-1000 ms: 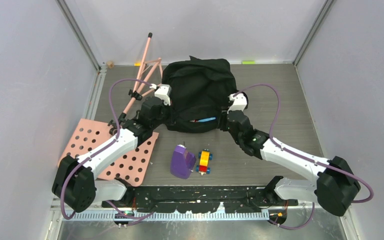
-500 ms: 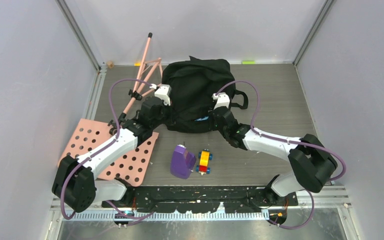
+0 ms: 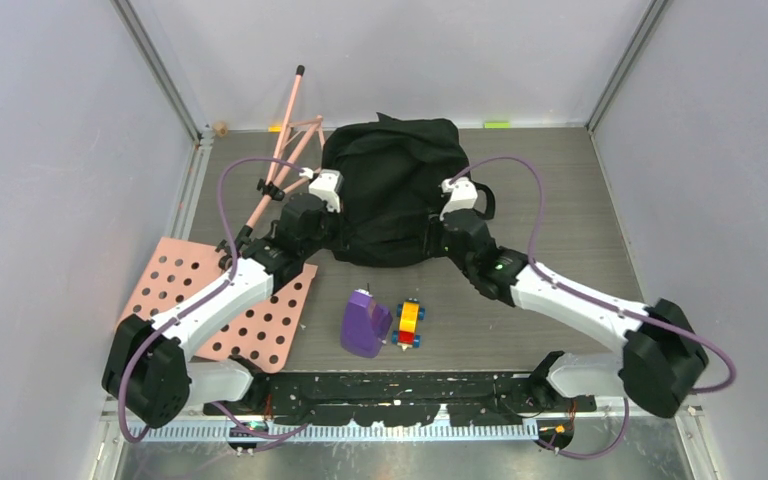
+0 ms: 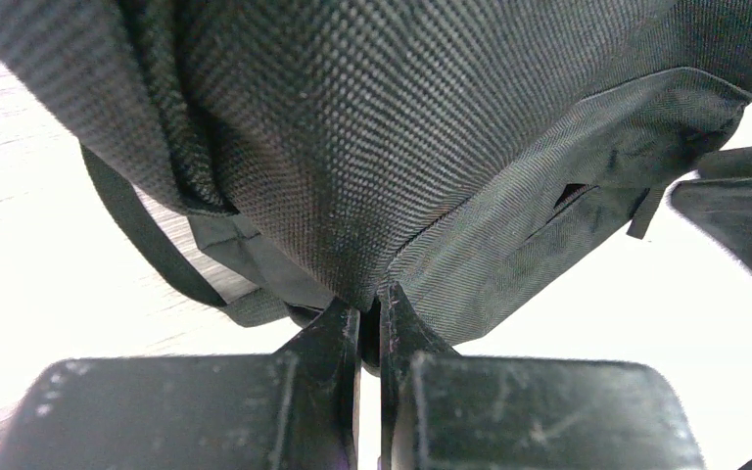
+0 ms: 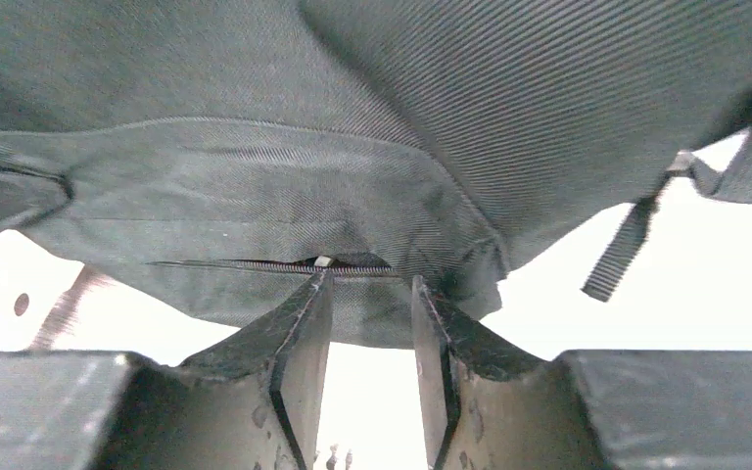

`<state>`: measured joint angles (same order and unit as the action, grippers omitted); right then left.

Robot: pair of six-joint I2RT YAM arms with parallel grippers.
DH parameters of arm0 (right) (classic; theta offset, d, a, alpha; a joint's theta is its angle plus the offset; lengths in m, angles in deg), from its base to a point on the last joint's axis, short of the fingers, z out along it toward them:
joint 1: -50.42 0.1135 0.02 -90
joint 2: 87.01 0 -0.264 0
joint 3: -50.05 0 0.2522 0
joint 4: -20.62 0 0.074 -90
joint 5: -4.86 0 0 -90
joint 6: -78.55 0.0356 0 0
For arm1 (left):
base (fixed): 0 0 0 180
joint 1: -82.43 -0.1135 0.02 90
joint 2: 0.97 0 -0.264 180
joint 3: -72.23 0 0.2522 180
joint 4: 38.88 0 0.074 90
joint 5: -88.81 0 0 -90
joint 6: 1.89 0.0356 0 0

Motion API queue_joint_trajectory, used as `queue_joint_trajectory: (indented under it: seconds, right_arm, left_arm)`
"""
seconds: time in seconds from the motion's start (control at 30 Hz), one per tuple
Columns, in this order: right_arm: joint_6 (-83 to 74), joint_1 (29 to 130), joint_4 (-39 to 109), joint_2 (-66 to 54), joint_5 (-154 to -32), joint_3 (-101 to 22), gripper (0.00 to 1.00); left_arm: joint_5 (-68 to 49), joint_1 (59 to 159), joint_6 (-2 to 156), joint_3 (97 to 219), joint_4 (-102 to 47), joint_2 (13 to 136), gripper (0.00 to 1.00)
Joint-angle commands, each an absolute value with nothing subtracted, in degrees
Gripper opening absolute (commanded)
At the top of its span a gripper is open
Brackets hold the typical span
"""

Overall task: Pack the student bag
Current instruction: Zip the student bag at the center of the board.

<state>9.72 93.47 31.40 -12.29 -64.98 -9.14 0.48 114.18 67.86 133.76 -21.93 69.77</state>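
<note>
The student bag is a big black floppy backpack lying at the middle back of the table. My left gripper is at its near-left edge, shut on a fold of the bag's fabric; its fingertips pinch the cloth. My right gripper is at the bag's near-right edge. In the right wrist view its jaws stand a little apart with nothing between them, the tips just under the front pocket's zipper and its silver pull.
A purple bottle-like container and a small brick toy car stand in front of the bag. A pink pegboard lies at the left under the left arm. A pink rod frame leans at the back left.
My right gripper swung left from the bag's right side to its front pocket, then eased back slightly right. The blue item seen in the pocket opening is now hidden. The left arm has not moved.
</note>
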Motion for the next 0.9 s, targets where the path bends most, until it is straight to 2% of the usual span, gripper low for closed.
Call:
queue_joint_trajectory:
  seconds: [0.0, 0.07, 0.2, 0.3, 0.37, 0.53, 0.7, 0.87]
  right_arm:
    - [10.68, 93.32, 36.91, -19.47, -61.80, -10.39, 0.43]
    - [10.75, 93.27, 37.65, -21.21, -60.34, -9.74, 0.44]
    - [10.89, 92.06, 39.30, -24.05, -57.92, -8.74, 0.52]
    - [10.76, 88.56, 40.29, -25.01, -61.16, -8.02, 0.56]
    - [10.80, 85.70, 40.25, -25.60, -66.24, -7.21, 0.60]
    - [10.92, 79.57, 38.46, -27.04, -77.60, -5.32, 0.66]
    - [10.93, 78.49, 35.98, -27.94, -81.39, -3.74, 0.68]
    - [13.28, 78.21, 34.76, -28.09, -80.79, -2.89, 0.67]
  left_arm:
    - [1.66, 113.73, 70.42, 138.42, -25.58, 64.69, 0.00]
    - [1.27, 113.72, 70.72, 138.81, -25.30, 64.31, 0.09]
    - [0.20, 113.80, 73.37, 140.22, -21.03, 63.24, 0.37]
    - [-0.39, 114.15, 75.41, 142.01, -18.00, 61.60, 0.55]
    - [0.21, 115.06, 76.50, 142.72, -16.85, 60.33, 0.61]
    - [4.76, 122.73, 77.76, 145.59, -14.41, 60.37, 0.65]
    - [7.34, 132.41, 72.29, 146.86, -18.04, 66.51, 0.65]
    - [8.25, 136.95, 68.72, 146.26, -26.29, 73.67, 0.65]
